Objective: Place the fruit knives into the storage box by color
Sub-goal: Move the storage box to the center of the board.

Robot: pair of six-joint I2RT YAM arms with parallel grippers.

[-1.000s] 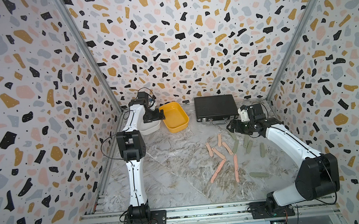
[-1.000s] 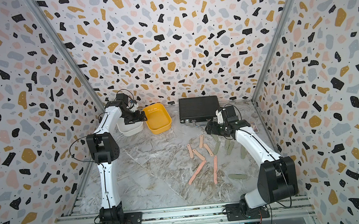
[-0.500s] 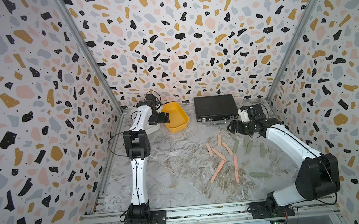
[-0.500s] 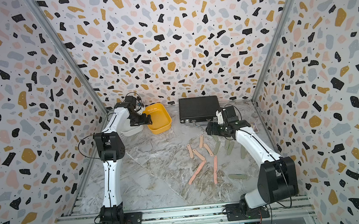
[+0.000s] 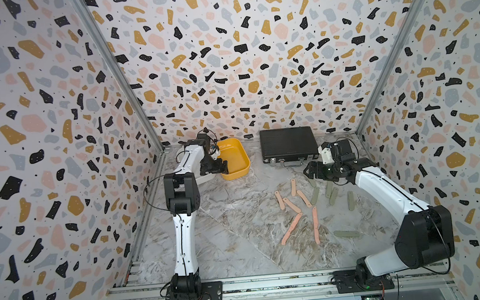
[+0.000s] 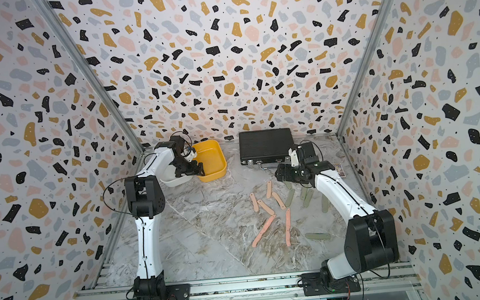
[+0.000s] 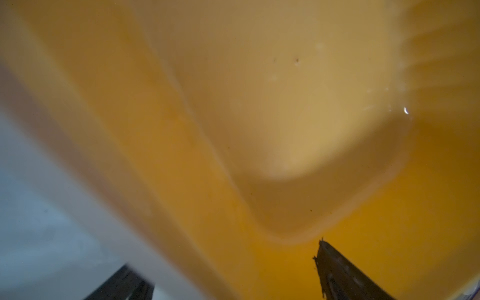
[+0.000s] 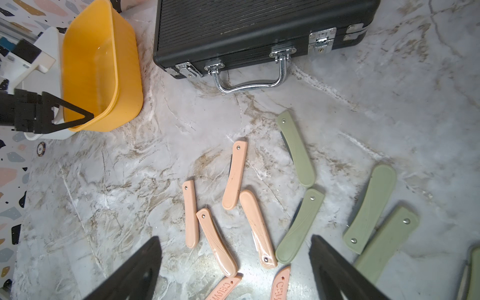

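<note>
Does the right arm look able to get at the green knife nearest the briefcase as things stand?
Probably yes: the right gripper hangs open close by, and that green knife lies flat with nothing on top of it.

We see left arm (image 5: 185,243) and right arm (image 5: 382,186) alike: white links, bulky black joints; thin black cables (image 5: 143,193) alongside; right gripper (image 8: 234,237) with black triangular fingers (image 8: 140,265); black base plates (image 5: 212,293).

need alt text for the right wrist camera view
Loose pink knives and green knives lie scattered on a marble table just ahead of the open right claw. Beyond them sit a black case and a yellow tub, with the left claw at its rim.
</note>
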